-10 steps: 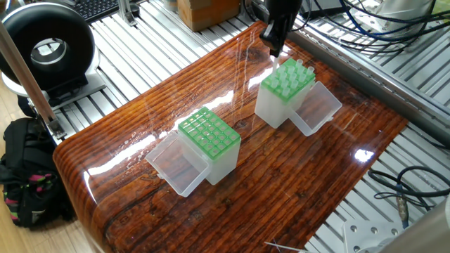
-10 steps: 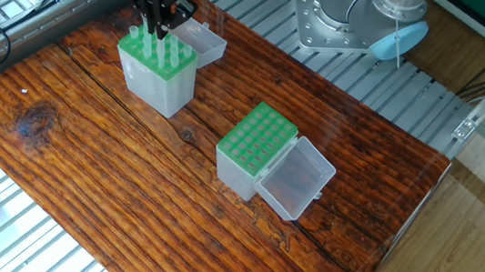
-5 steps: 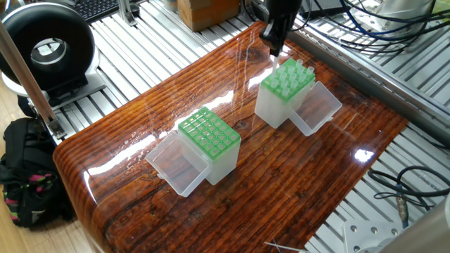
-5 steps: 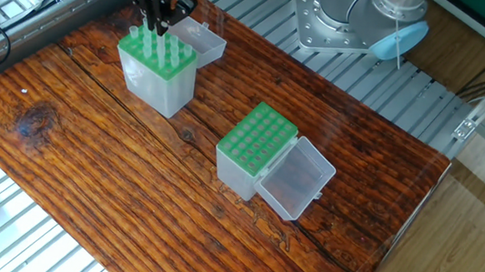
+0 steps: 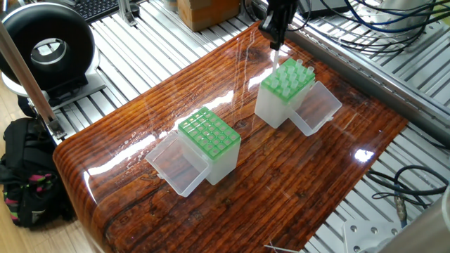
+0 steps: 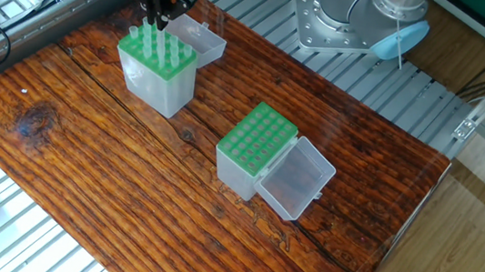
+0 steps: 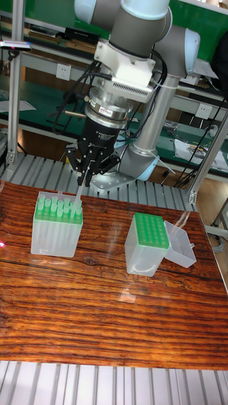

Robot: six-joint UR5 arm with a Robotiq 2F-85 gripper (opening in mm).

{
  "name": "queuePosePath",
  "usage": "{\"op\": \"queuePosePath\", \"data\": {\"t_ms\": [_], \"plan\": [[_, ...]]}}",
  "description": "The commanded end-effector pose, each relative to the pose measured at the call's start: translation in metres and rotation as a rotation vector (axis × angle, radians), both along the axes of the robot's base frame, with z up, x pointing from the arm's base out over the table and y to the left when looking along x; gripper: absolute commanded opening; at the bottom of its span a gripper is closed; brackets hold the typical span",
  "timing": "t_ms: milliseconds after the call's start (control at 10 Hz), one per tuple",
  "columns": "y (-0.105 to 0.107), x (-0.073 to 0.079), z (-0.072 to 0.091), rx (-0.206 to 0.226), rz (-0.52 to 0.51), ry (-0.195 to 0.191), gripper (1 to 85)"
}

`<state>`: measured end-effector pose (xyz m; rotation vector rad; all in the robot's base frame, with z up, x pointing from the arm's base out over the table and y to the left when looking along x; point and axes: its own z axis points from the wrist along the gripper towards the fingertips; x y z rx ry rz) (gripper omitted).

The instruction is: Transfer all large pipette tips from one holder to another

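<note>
Tall fixed view shows the claw (image 7: 83,179) pointing straight down from a near-vertical wrist, with the grey UR5 arm (image 7: 136,25) bending overhead and running back to the right. Its black fingers (image 7: 80,172) are drawn close together and pinch one pipette tip (image 7: 76,201), which hangs upright from them, its lower end just above the rack below. Directly beneath the claw stands the partly filled holder (image 7: 57,226), a clear box with a green grid top, and the large pipette tips (image 7: 56,207) stand in it in rows with their round tops poking above the grid. In the other fixed view the claw (image 6: 157,9) hovers over the far edge of that holder (image 6: 156,73). Well off to the side of the claw sits the second holder (image 6: 254,151), its green grid showing only open holes, with a clear hinged lid (image 6: 294,180) lying open beside it on the wooden table (image 6: 109,185).
</note>
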<state>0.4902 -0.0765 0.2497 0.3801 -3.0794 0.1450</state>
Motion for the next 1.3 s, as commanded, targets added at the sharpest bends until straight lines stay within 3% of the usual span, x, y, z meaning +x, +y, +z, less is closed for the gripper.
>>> {"op": "queuePosePath", "data": {"t_ms": [0, 300, 800, 1200], "plan": [[0.007, -0.001, 0.008, 0.019, 0.001, -0.006, 1.0], [0.012, -0.004, 0.016, 0.038, 0.006, -0.011, 1.0], [0.015, -0.005, 0.027, 0.032, 0.017, -0.026, 1.0], [0.019, -0.006, 0.039, 0.004, 0.012, -0.031, 1.0]]}}
